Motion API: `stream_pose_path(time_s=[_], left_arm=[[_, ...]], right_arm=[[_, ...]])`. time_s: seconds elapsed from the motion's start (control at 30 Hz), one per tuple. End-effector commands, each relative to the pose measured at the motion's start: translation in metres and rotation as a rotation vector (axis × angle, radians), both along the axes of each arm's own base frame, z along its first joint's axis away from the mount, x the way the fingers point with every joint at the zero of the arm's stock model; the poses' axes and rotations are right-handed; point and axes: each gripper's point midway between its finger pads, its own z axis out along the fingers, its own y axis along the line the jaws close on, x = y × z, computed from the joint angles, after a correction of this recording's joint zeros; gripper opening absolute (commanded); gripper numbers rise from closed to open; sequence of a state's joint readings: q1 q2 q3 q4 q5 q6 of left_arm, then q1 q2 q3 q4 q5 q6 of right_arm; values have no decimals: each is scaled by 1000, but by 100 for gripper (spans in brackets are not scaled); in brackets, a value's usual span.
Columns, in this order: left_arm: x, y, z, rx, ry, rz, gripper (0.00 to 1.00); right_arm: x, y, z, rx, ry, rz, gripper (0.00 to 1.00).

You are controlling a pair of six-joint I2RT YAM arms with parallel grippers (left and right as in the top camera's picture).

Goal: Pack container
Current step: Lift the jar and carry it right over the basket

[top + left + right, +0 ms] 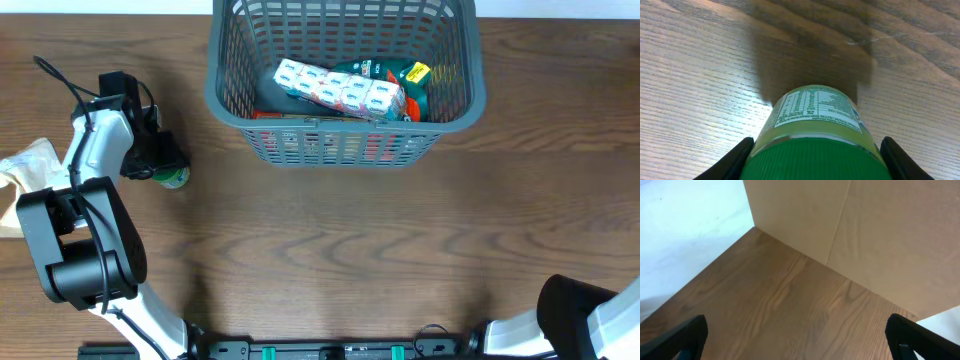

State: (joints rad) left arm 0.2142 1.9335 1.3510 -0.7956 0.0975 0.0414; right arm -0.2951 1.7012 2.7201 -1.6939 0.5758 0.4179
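Note:
The container, a large grey lattice basket (345, 140), stands at the back centre. It holds a long white pack with blue print (340, 88), a green packet (395, 72) and red items beneath. My left gripper (160, 165) is at the far left, shut around the green cap of a small bottle (174, 179). In the left wrist view the bottle (812, 112) has a pale yellow-green label and fills the space between both fingers, low over the wood. My right gripper (797, 340) is open and empty, with only its arm (590, 315) showing at the bottom right corner.
A crumpled beige bag (25, 170) lies at the left edge beside the left arm. The right wrist view shows wooden tabletop (790, 295) and a tan cardboard wall (865, 235) behind it. Cables run along the front edge.

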Motion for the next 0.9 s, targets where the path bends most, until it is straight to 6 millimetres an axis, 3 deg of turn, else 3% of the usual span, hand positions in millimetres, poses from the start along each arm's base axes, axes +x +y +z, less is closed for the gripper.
stream_pose_path(time_s=[0.0,0.23,0.4,0.6,0.87], left_arm=[[-1,2,-4,2,14,7,6],[-3,2,-3,0,18,7,6],[-1,3,10,8,-14,14,6],[9,5,49,20,-109,60,6],[9,13,120,81,-217,91,6]], right_arm=[[-2,-3,0,2,-5,-21,99],[-2,-3,0,2,-5,-21,99],[-2,-3,0,2,-5,-21,99],[-2,-3,0,2,-5,-21,99],[-2,-3,0,2,-5,-21,99]])
